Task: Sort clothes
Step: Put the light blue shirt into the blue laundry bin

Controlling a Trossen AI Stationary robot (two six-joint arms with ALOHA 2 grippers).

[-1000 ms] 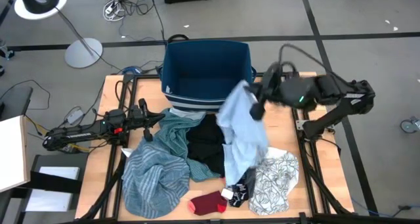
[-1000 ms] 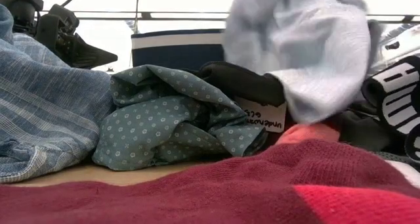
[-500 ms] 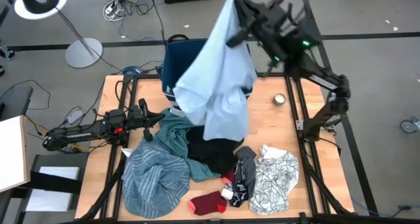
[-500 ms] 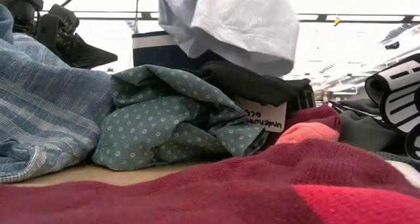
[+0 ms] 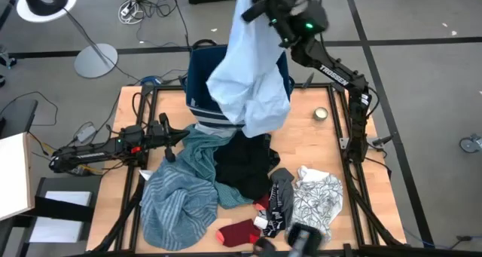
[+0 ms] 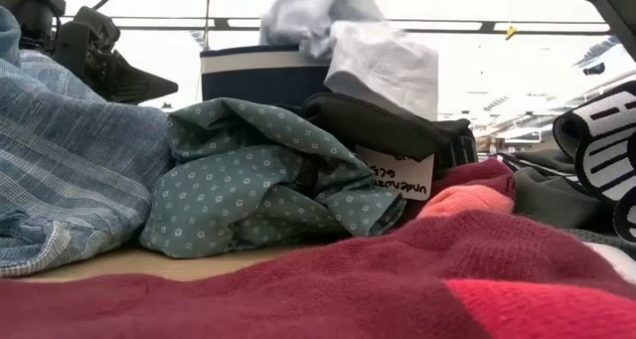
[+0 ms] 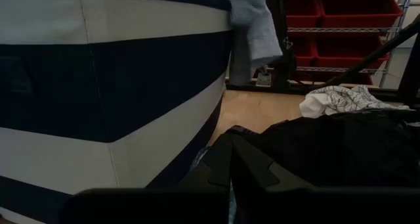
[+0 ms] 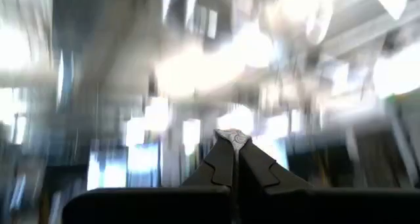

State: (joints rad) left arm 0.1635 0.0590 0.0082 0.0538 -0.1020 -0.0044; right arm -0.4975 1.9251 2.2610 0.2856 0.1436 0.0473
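From overhead I have the right pincer (image 5: 252, 2) raised high above the navy bin (image 5: 197, 76), clenched on the light blue garment (image 5: 252, 76), which hangs down over the bin's opening and front wall. My right wrist camera gives only motion smear beyond the pressed-together fingers (image 8: 223, 161), with a scrap of pale cloth at their tips.

The left pincer (image 5: 181, 134) hovers above the desk (image 5: 320, 148), clenched and empty, beside the teal striped garment (image 5: 177, 193). Its wrist camera shows what the overhead cannot: the bin's navy and white striped wall close up, with a corner of the blue garment draped over the rim.

The table-height camera alone reveals the dots on the other teal cloth (image 6: 263, 170) and a printed label (image 6: 396, 175) on the black garment (image 5: 242, 166).

Overhead count on the desk: one teal striped, one other teal, one black, one white patterned garment (image 5: 318, 200), one dark patterned sock (image 5: 280, 200), one red sock (image 5: 239, 232), one small round metal object (image 5: 321, 114). One garment is aloft.
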